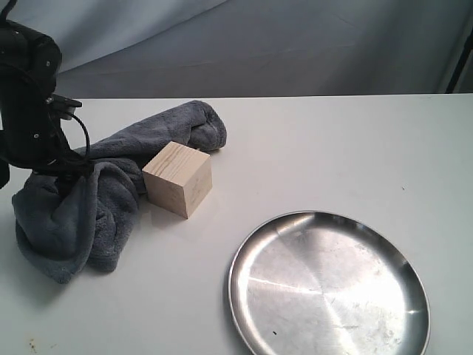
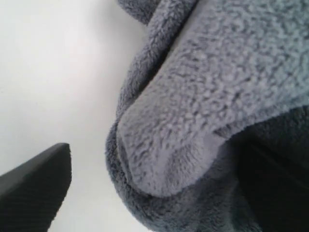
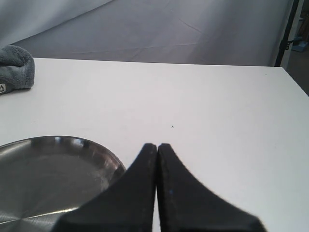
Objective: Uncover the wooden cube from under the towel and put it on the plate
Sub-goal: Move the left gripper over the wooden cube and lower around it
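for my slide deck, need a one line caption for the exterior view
Wooden cube uncovered on the table beside the bunched towel, steel plate waiting nearby.

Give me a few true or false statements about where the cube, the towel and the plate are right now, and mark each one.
1. The wooden cube is hidden under the towel. False: it sits uncovered on the table, against the towel's edge.
2. The plate has nothing on it. True.
3. The towel lies partly on the plate. False: it is bunched on the table, well apart from the plate.
4. The right end effector is shut, its fingers pressed together with nothing between them. True.
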You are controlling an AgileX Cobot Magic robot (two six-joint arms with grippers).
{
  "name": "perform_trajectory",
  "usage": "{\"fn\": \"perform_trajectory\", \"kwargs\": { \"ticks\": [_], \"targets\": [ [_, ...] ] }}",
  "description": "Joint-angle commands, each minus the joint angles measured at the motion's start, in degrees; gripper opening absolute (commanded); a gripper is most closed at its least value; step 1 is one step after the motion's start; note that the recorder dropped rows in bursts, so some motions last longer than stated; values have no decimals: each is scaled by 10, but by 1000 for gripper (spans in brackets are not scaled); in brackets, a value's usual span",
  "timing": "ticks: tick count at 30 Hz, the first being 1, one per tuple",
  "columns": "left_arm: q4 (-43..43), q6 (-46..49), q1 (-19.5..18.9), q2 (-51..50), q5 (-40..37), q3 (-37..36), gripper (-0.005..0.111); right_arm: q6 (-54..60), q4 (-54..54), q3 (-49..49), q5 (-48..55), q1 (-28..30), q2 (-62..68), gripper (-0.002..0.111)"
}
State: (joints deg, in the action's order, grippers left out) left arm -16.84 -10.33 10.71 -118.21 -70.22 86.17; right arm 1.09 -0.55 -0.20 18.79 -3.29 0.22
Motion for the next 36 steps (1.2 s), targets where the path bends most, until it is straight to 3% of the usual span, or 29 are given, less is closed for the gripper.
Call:
{"fn": "perform_trajectory", "kwargs": {
  "ticks": [1,10,18,25,28,30,34,36],
  "targets": [
    [2,1,-1,21,3,2,88,0,0,2,-6,-1,-2,0],
    [26,4,-1,80,3,2,88,0,0,2,-6,-1,-2,0],
    [189,111,3,98,30,2,85,0,0,2,-6,-1,-2,0],
    [205,168,70,99,78,2,85,0,0,2,-6,-1,-2,0],
    [178,151,143,99,162,2,85,0,0,2,-6,-1,-2,0],
    [177,133,173,99,216,2,86,0,0,2,-6,-1,-2,0],
    [160,137,186,99,263,2,86,0,0,2,-6,-1,-2,0],
    [133,133,185,99,267,2,95,0,0,2,-6,-1,-2,0]
  ]
}}
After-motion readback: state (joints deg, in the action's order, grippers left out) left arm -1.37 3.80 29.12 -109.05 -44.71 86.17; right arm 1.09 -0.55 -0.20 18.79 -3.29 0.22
